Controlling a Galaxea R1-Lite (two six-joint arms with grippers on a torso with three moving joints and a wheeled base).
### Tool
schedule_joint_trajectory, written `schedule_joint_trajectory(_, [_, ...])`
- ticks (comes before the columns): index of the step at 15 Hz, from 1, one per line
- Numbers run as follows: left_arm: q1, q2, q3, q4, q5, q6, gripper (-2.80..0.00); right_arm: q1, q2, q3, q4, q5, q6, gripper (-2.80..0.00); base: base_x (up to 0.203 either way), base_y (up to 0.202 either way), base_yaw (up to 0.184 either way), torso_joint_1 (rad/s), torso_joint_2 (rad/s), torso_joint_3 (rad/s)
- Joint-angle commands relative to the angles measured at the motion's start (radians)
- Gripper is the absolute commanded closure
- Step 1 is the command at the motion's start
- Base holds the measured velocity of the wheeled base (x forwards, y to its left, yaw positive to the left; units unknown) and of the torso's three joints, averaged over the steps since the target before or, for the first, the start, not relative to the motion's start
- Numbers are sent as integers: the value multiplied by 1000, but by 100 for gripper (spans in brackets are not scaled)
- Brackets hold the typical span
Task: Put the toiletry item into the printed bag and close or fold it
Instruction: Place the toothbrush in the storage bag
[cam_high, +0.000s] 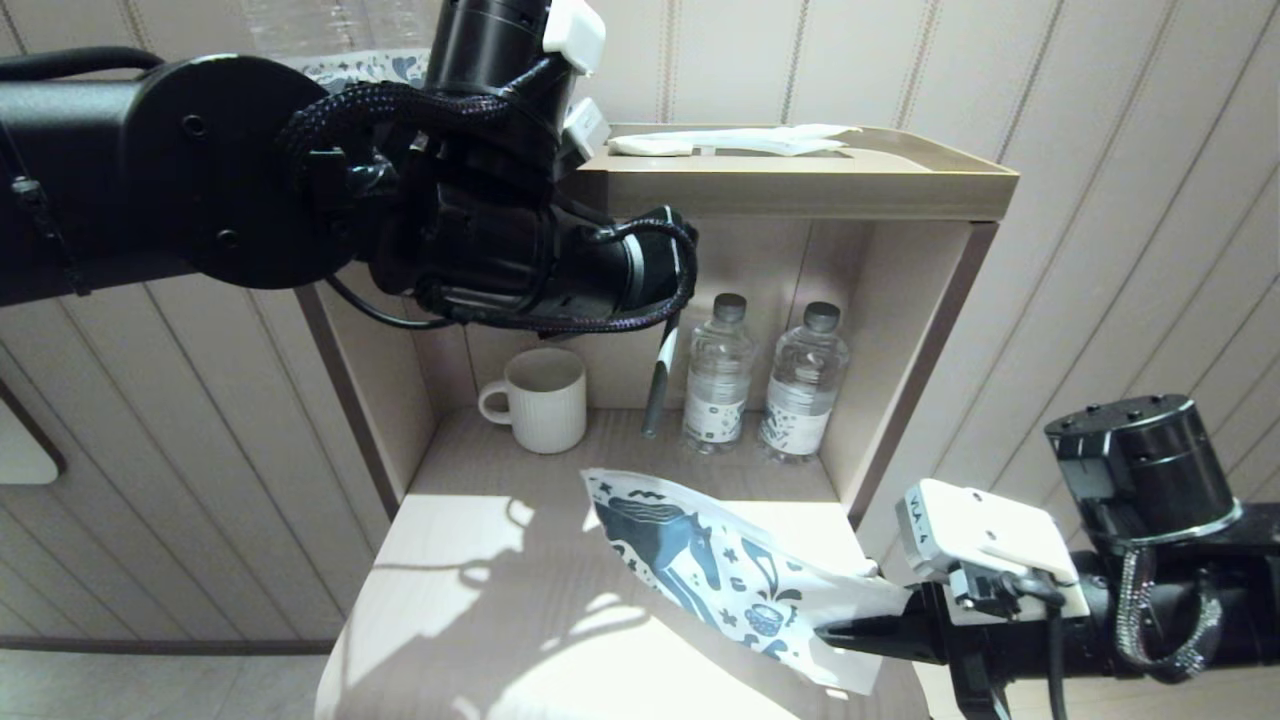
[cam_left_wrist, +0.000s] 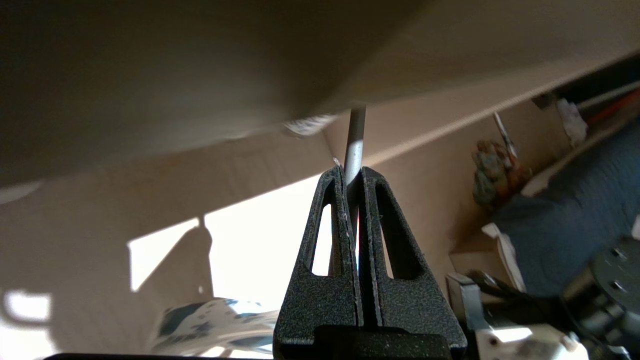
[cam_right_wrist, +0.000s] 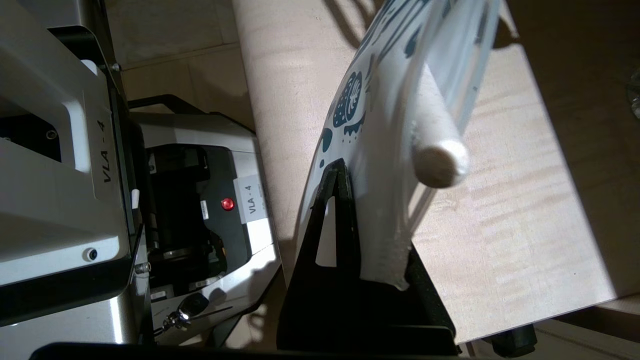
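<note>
The long slim pale grey-white toothbrush (cam_high: 660, 385) hangs nearly upright, its upper end pinched between the closed fingers of the left claw (cam_left_wrist: 354, 175), its lower end pointing down in the shelf alcove. The long flat white pouch printed with a dark blue horse and doodles (cam_high: 725, 575) is clamped at 1 end by the right claw (cam_high: 850, 632), slanting up and away from it above the pale wooden shelf surface (cam_high: 470, 600).
</note>
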Motion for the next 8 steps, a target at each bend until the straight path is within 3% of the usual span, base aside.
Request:
schedule_joint_trajectory(1, [-1, 15, 16, -5, -33, -3, 0, 0, 11, 1, -1, 4, -5, 0, 0, 0, 0, 0, 0, 0])
schedule_joint_trajectory(3, [-1, 5, 61, -55, -93, 12, 0, 5, 18, 1, 0, 4, -5, 0, 0, 0, 0, 0, 0, 0])
schedule_joint_trajectory(8, [-12, -52, 260, -76, -156, 185, 0, 28, 25, 10, 0, 4, -7, 0, 0, 0, 0, 0, 0, 0])
